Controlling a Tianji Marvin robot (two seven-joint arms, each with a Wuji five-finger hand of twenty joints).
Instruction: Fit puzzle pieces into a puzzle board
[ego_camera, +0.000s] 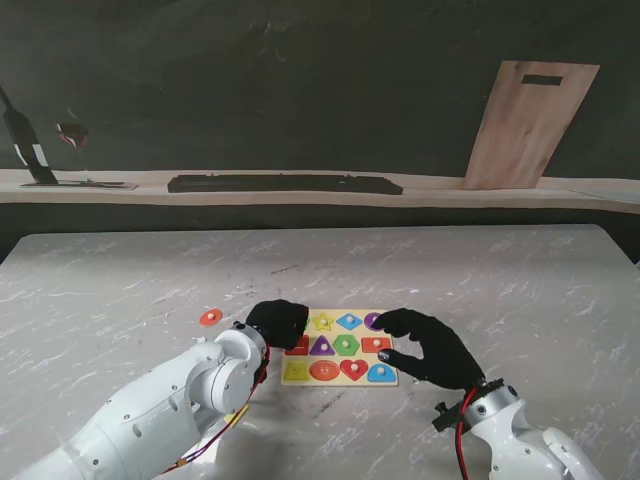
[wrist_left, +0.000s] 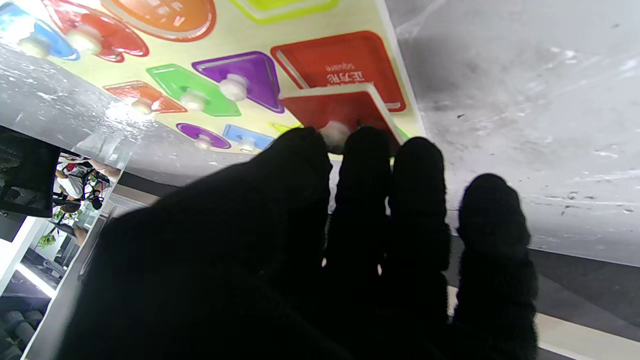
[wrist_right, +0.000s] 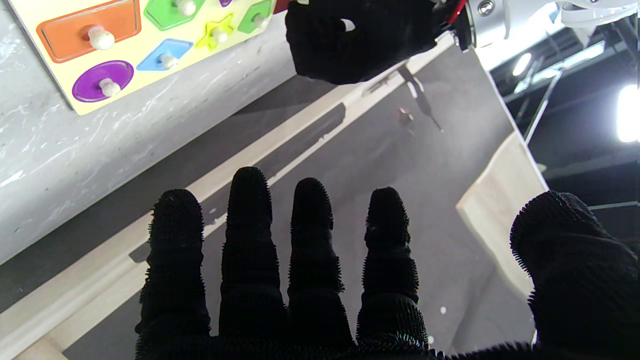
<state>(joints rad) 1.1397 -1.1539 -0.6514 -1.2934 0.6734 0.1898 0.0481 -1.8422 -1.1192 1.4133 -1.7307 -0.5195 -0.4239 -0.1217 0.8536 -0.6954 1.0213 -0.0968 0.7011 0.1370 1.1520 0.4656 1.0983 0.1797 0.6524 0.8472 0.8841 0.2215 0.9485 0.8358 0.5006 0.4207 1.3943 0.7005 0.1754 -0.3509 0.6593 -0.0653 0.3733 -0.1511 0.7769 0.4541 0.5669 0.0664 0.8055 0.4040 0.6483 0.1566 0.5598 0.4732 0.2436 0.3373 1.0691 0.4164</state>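
Observation:
The pale-yellow puzzle board (ego_camera: 340, 382) lies in the middle of the table, nearer to me, with several coloured knobbed pieces seated in it. My left hand (ego_camera: 278, 322) hovers over the board's left column, shut on the red square piece (wrist_left: 345, 107), pinching its white knob. The piece hangs tilted just over the empty red square slot (wrist_left: 340, 65), beside the purple triangle (wrist_left: 245, 80). My right hand (ego_camera: 430, 345) sits at the board's right edge, fingers (wrist_right: 310, 225) spread and holding nothing. The board's (wrist_right: 64, 69) far corner and my left hand (wrist_right: 360, 35) show in the right wrist view.
A small orange disc piece (ego_camera: 210, 317) lies loose on the marble table left of the board. Beyond the table's far edge runs a ledge with a long black bar (ego_camera: 285, 184), a wooden cutting board (ego_camera: 530, 125) leaning on the wall, and a dark bottle (ego_camera: 30, 150).

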